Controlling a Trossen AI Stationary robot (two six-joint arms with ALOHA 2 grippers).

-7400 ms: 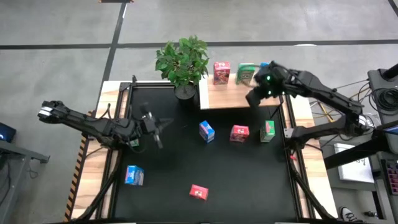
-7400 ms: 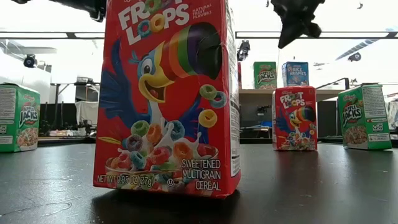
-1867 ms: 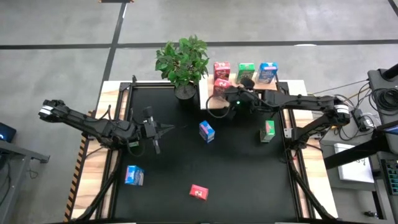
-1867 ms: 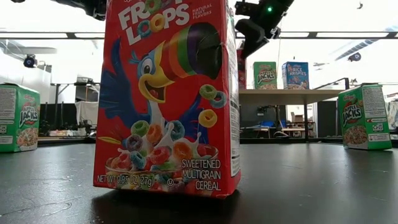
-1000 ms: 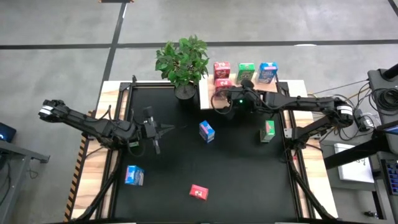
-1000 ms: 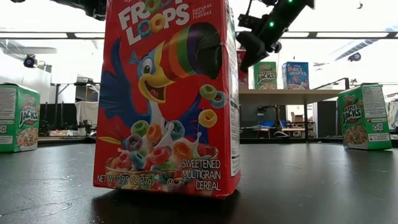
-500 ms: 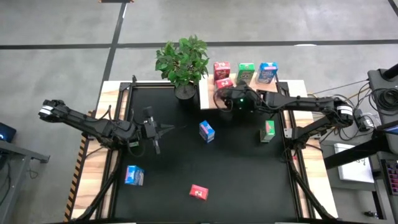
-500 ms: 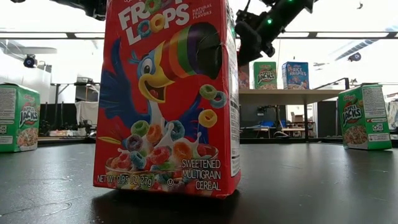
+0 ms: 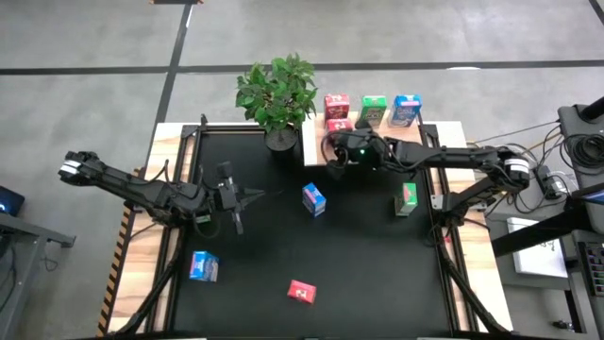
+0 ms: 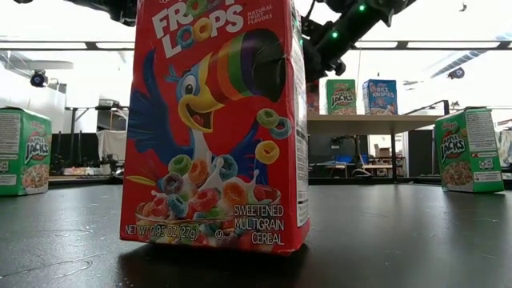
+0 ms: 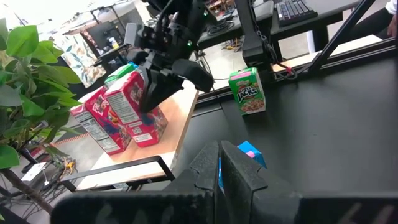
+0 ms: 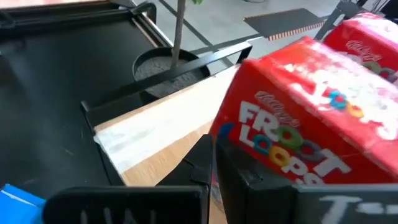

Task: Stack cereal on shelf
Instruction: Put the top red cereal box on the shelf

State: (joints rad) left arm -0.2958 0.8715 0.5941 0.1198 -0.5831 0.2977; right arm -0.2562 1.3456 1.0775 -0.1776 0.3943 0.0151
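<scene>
The pale wood shelf (image 9: 377,151) lies at the table's far right. A red (image 9: 335,102), a green (image 9: 373,109) and a blue cereal box (image 9: 406,109) stand along its far edge, with a second red box (image 11: 134,109) in front of the first. My right gripper (image 9: 331,148) is shut and sits beside this front red box. My left gripper (image 9: 247,195) hovers shut over the table's left part and touches nothing. A blue box (image 9: 313,198), a green box (image 9: 407,198), another blue box (image 9: 203,266) and a red box (image 9: 302,292) stand on the black tabletop. My right gripper lays its shut fingers (image 11: 155,93) against the near face of the front red box (image 12: 280,149), close to its upper edge. The fingers come slanting down from the table's right side. The box stands on the shelf.
A potted plant (image 9: 278,94) stands just left of the shelf, its pot (image 9: 281,140) on the table's far edge. Black frame rails (image 9: 179,189) run along the table's sides. In the low view a green box (image 10: 24,152) shows at the left.
My right gripper has tipped its wrist and crept a little toward the table's left and far side along the front red box, staying shut. The front red box has turned a little straighter; the other boxes on the shelf stand where they were.
</scene>
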